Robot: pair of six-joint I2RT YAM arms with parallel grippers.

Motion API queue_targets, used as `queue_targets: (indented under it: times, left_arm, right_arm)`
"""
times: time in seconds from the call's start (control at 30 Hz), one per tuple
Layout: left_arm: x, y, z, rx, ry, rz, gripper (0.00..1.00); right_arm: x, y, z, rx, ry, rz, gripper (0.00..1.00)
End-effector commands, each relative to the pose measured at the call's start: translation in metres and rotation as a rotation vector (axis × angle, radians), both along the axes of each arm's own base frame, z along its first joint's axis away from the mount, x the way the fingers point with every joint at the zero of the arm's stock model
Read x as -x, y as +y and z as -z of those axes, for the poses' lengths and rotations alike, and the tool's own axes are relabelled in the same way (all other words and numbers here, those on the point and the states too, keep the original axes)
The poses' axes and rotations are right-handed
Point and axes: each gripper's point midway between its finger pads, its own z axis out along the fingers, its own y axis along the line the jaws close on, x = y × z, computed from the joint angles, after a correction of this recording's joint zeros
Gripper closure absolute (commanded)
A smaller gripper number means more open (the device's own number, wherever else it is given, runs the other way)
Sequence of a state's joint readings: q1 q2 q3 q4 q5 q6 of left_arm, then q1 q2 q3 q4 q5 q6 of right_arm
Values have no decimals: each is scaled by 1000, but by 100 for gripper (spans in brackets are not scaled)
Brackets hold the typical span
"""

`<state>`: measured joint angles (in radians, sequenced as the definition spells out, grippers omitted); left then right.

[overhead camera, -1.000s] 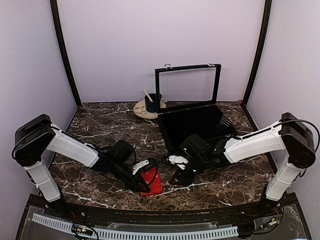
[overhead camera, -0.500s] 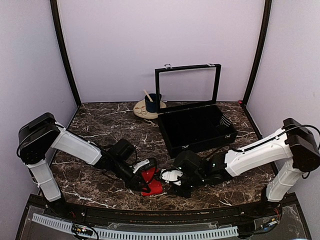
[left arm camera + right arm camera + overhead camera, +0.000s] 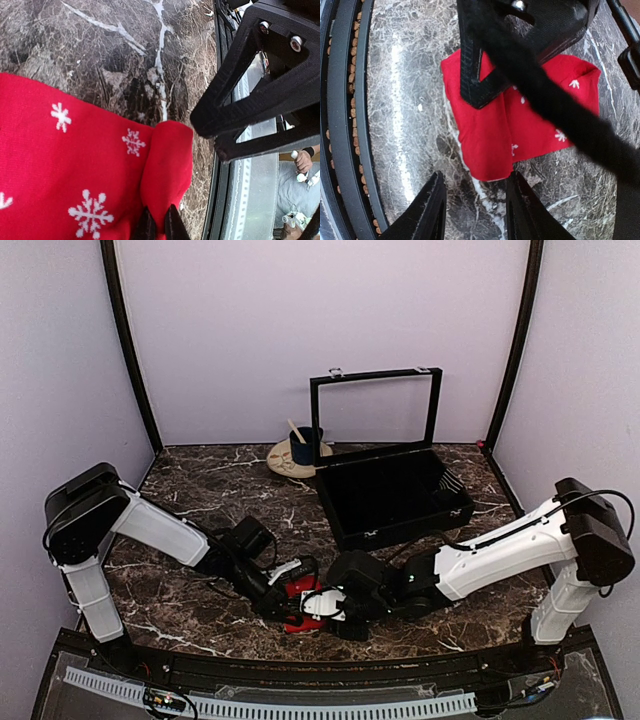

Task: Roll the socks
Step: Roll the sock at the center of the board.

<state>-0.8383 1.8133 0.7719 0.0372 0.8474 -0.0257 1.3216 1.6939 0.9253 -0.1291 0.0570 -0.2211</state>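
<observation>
The socks [image 3: 520, 117] are bright red with small white snowflakes and lie folded on the dark marble table near its front edge. My left gripper [image 3: 159, 221] is shut on a raised fold at the socks' [image 3: 75, 170] edge, its thin black fingertips [image 3: 146, 227] pinching the cloth. My right gripper [image 3: 475, 176] stands open right at the socks' near corner, a finger [image 3: 427, 210] on either side of it, holding nothing. From above, both grippers, left [image 3: 283, 592] and right [image 3: 320, 606], meet over the socks [image 3: 299, 589].
A black box [image 3: 395, 495] with its framed lid [image 3: 375, 410] standing open sits behind the right arm. A dark blue mug [image 3: 300, 448] rests on a beige mat at the back. The black front rail [image 3: 345, 115] runs close beside the socks.
My right gripper has swept left from in front of the box to the socks. The left gripper has kept its pinch, and the socks are more hidden by the right one.
</observation>
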Motion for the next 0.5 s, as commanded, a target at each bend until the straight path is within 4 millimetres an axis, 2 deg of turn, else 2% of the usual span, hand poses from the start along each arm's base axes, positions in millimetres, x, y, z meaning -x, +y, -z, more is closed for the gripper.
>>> queue_targets:
  times: [0.0,0.47]
  left_arm:
    - [14,28,36,-170,67,-4,100]
    - [14,26,34,-163,98,11,100]
  right_arm:
    - [1,12,-3,2,-30,-48,61]
    - [3,16,15,63,-37,-112,61]
